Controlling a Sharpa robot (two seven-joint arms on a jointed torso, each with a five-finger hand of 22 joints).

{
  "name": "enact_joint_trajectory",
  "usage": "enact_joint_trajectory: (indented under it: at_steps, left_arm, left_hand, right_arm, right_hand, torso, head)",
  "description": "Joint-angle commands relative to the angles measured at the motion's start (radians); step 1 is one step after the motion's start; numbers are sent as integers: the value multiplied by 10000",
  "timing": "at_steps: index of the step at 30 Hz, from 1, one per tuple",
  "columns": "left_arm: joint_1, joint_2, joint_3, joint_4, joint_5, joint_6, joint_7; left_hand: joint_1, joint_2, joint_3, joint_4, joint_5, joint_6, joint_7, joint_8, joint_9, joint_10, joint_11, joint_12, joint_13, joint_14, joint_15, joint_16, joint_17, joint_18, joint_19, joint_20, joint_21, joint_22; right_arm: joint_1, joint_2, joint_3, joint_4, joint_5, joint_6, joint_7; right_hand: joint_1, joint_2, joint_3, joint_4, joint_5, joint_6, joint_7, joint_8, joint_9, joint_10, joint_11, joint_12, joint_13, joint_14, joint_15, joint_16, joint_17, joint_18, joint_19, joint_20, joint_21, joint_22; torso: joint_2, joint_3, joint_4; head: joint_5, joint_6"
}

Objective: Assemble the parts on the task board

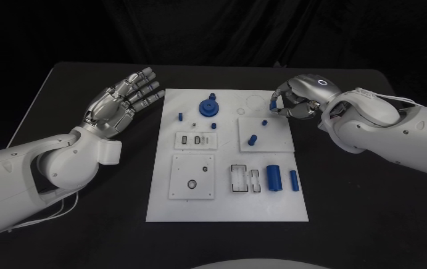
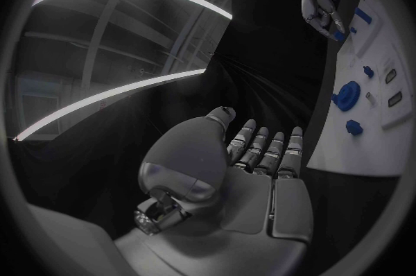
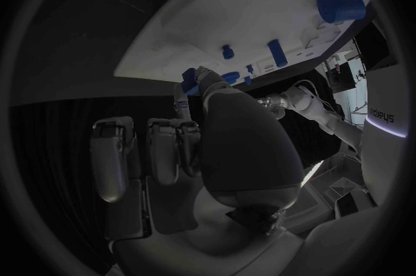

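Right robot hand (image 1: 298, 99) hovers over the far right corner of the white plastic task board (image 1: 228, 210), fingers curled, pinching a small blue part (image 3: 190, 76) between thumb and fingertip, as the right wrist view shows. Left robot hand (image 1: 124, 102) is open, fingers spread and palm up, above the black tabletop (image 1: 80, 84) just left of the board, holding nothing.

Risk assessment: the pinch is slight, so the small blue part could slip or rotate before seating. Misalignment over a socket could jam it or shift the unheld board. Neighbouring pieces, the round blue gear-like knob (image 1: 209, 106) and the short blue peg (image 1: 252, 139), stand close enough to be knocked by curled fingers.
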Motion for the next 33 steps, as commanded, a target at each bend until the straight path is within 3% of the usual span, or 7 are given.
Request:
enact_joint_trajectory:
  at_steps: [1,5,11,17,19,29,33]
  left_arm:
    - [-18,46,8,9,-18,125,122]
    - [-19,83,8,10,-17,129,108]
    - [-19,97,8,14,-11,103,101]
    - [-19,65,8,58,17,44,43]
    - [-19,62,8,65,25,38,37]
    - [-20,114,8,36,36,66,22]
    - [-20,136,8,14,37,84,28]
  left_hand:
    - [-101,-23,73,0,53,-41,274,35,1,10,53,41,16,-6,92,49,15,55,28,58,60,14]
    - [-101,-23,73,0,53,-41,274,35,1,10,53,41,16,-6,92,49,15,55,28,58,60,14]
    - [-101,-23,73,0,53,-41,274,35,1,10,53,41,16,-6,92,49,15,55,28,58,60,14]
    - [-114,-32,86,-4,52,-12,275,46,5,24,53,75,21,-6,94,54,15,52,36,57,69,18]
    - [-114,-32,86,-4,52,-12,275,46,5,24,53,75,21,-6,94,54,15,52,36,57,69,18]
    - [-114,-32,86,-4,52,-12,275,46,5,24,53,75,21,-6,94,54,15,52,36,57,69,18]
    - [-125,-44,94,-9,52,-19,277,48,4,30,48,79,22,-6,92,59,15,50,38,55,71,19]
  right_arm:
    - [124,48,15,453,-371,-402,-316]
    - [200,250,17,969,-495,-237,-452]
    - [169,793,17,1267,-732,302,-670]
    - [102,1484,16,1199,-1011,874,-1029]
    - [58,1707,17,1178,-1156,1032,-1168]
    - [-131,2666,19,982,-1558,1825,-1673]
    - [-206,2912,20,889,-1728,2076,-1974]
  right_hand:
    - [-23,62,14,-55,56,105,-32,36,31,1041,-27,27,2635,1047,-102,26,2632,-78,1019,-65,25,2635]
    - [-11,67,36,-97,276,118,-46,42,92,1041,-49,27,2635,1047,-115,26,2632,-78,1019,-79,25,2635]
    - [0,86,61,-136,391,132,-48,48,140,1041,-34,27,2635,1047,-114,26,2632,-78,1019,-85,25,2635]
    - [-35,131,86,-174,546,149,-49,59,214,1041,-28,27,2635,1047,-112,26,2632,-78,1019,-88,25,2635]
    - [-52,131,84,-177,566,146,-48,58,226,1041,-18,27,2635,1047,-109,26,2632,-78,1019,-88,25,2635]
    - [-99,133,135,-328,894,113,-62,37,360,1041,-62,27,2635,1047,-139,26,2632,-78,1019,-108,25,2635]
    - [-124,138,148,-356,958,94,-57,24,386,1041,-59,27,2635,1047,-145,26,2632,-78,1019,-116,25,2635]
  torso:
    - [0,-1,-11]
    - [-2,-6,-23]
    - [0,-7,-15]
    - [12,-19,76]
    - [5,-21,39]
    - [-6,-14,21]
    - [-2,-13,57]
  head:
    - [26,-18]
    - [61,-23]
    - [53,-23]
    - [32,-28]
    - [86,-40]
    - [132,-83]
    - [136,-98]
